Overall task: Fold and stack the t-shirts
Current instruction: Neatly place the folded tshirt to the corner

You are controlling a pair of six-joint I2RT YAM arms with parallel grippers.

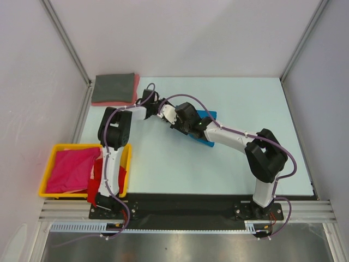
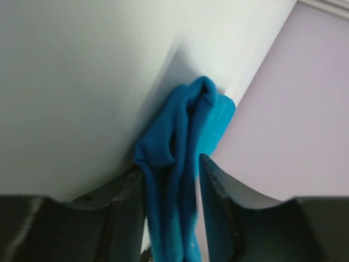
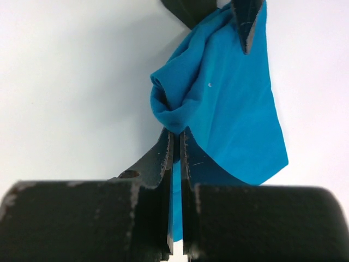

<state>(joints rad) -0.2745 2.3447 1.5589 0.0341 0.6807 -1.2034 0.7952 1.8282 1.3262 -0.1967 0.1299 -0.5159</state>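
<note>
The bright blue t-shirt [image 1: 210, 115] lies in the middle of the table, mostly under my right arm. My right gripper [image 3: 176, 136] is shut on a bunched edge of the shirt [image 3: 218, 103]. My left gripper [image 2: 172, 174] meets it from the left. Its jaws stand half closed around a hanging bunch of the blue cloth [image 2: 182, 125]. One finger [image 2: 133, 183] touches the cloth, and a thin gap shows beside the other finger [image 2: 212, 180]. A folded dark grey t-shirt [image 1: 113, 87] lies on a salmon pink one [image 1: 134, 98] at the back left.
A yellow bin [image 1: 125, 164] stands at the front left with a magenta t-shirt [image 1: 71, 169] inside. A red t-shirt [image 1: 97, 183] lies in its right part and hangs over its front wall by the left arm's base. Enclosure walls ring the table [image 1: 234, 103].
</note>
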